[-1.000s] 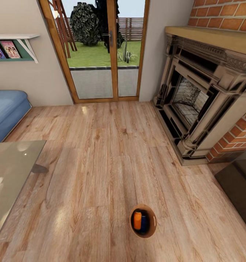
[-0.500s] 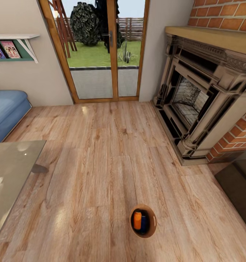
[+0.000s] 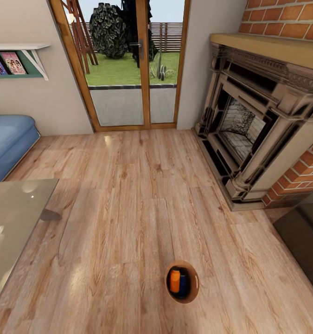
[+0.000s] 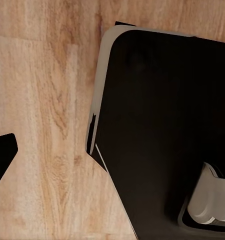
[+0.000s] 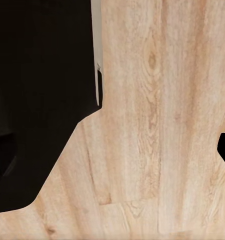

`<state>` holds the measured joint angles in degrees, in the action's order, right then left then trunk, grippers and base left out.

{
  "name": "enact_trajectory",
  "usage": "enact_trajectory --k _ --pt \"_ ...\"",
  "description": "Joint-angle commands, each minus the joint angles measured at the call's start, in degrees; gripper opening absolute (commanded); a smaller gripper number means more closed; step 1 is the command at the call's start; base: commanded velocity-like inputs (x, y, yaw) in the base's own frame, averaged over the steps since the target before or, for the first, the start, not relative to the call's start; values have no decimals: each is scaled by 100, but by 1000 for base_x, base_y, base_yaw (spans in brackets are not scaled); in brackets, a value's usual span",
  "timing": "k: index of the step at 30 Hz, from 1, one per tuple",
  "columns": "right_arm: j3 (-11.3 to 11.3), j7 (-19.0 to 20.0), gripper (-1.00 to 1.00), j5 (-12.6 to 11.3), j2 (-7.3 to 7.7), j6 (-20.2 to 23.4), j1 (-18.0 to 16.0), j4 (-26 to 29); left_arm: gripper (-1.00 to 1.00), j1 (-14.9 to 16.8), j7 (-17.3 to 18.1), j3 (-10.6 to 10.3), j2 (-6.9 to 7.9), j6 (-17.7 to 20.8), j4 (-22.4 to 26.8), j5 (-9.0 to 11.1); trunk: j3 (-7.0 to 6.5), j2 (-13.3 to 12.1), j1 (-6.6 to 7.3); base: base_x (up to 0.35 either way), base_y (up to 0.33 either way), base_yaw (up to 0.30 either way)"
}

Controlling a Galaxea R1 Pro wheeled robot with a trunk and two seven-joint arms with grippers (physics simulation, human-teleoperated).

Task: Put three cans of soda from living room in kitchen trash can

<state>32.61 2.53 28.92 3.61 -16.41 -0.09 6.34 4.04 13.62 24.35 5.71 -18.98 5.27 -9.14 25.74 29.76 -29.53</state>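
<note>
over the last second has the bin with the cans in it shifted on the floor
No. The bin sits at the same spot on the wood planks, the same way off from the fireplace base and the glass table corner, with the orange can inside.

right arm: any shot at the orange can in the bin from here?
Probably not yet. The orange can sits deep in the bin beside the blue can, on open floor; nothing blocks it.

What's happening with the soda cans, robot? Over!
Grippers: state unclear. Orange can and blue can inside the bin, on living-room floor. Nothing blocking nearby.
</note>
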Motion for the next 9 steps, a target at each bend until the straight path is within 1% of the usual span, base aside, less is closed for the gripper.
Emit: enact_trajectory --k 1,9 --pt "0 0 100 0 0 -1 0 0 100 0 0 0 0 0 0 0 0 0 0 0 0 0" --pt "0 2 100 0 -1 -1 0 -1 100 0 0 0 0 0 0 0 0 0 0 0 0 0"
